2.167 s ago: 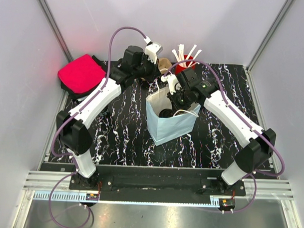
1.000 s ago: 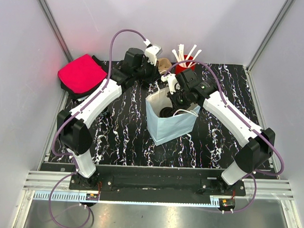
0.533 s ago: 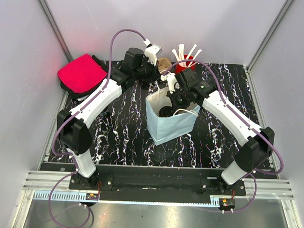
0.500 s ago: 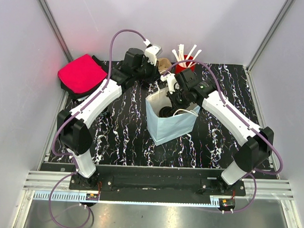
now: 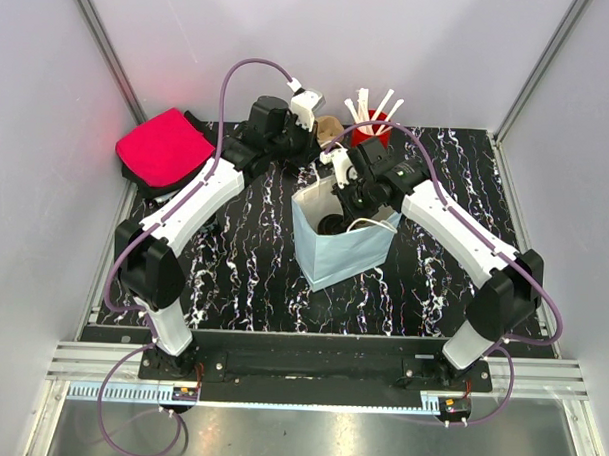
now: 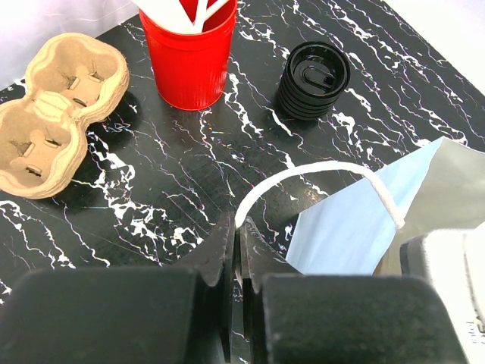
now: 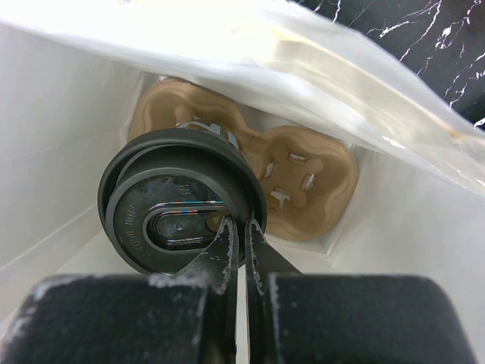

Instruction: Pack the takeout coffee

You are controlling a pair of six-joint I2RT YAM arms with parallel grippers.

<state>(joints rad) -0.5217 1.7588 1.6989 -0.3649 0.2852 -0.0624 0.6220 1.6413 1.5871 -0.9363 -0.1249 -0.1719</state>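
Where the right wrist view looks down into the paper bag (image 7: 61, 114), the takeout coffee (image 7: 182, 203) stands centre-left: round black plastic lid with a glossy oval recess, seated in a moulded brown pulp carrier (image 7: 303, 182). Right hand (image 7: 239, 226) clenched, tips at the lid's lower-right rim; cannot tell if the rim is pinched. Bag smooth white inside. The top view shows it pale blue outside, the cup only a dark blot. Left hand (image 6: 236, 226) clenched on the white cord handle (image 6: 318, 168). Left wrist view shows, on the marbled black table (image 6: 151, 174): ribbed lid stack (image 6: 312, 80) upper right, red cup (image 6: 189, 53) top centre, second carrier (image 6: 57, 114) upper left.
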